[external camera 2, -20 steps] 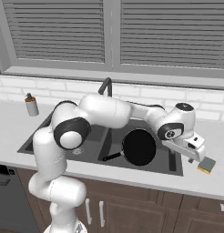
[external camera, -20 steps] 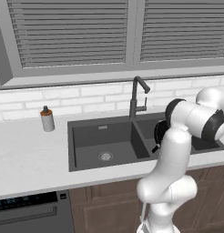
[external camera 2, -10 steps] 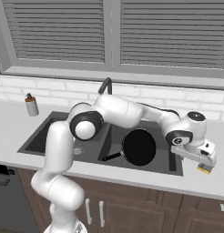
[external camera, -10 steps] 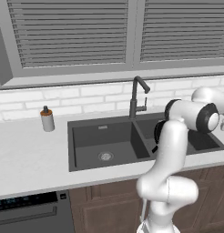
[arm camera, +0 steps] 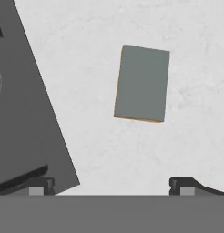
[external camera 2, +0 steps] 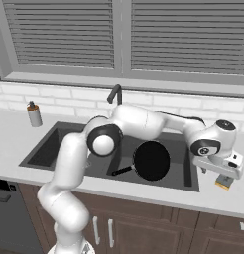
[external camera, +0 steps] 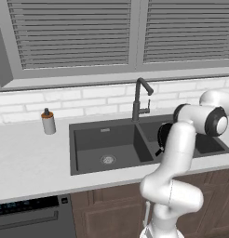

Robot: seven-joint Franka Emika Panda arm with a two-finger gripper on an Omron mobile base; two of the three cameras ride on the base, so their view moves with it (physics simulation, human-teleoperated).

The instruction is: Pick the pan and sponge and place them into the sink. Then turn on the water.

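The pan (external camera 2: 152, 159) already lies in the sink's (external camera 2: 192, 184) right basin; your gripper (external camera 2: 224, 175), fingers spread wide, hangs over the sponge (arm camera: 142, 83) on the counter (arm camera: 109, 36) just beside it. Next, descend squarely and pinch it

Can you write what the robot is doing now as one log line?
pan: in sink | sponge: on counter | tool: open above sponge

We see our arm (external camera 2: 139, 121), made of fat, smooth white tubes. The round joints between them are dark, almost black. Our pincer (external camera 2: 220, 174) is a white boxy block with small dark finger tips (arm camera: 41, 185).
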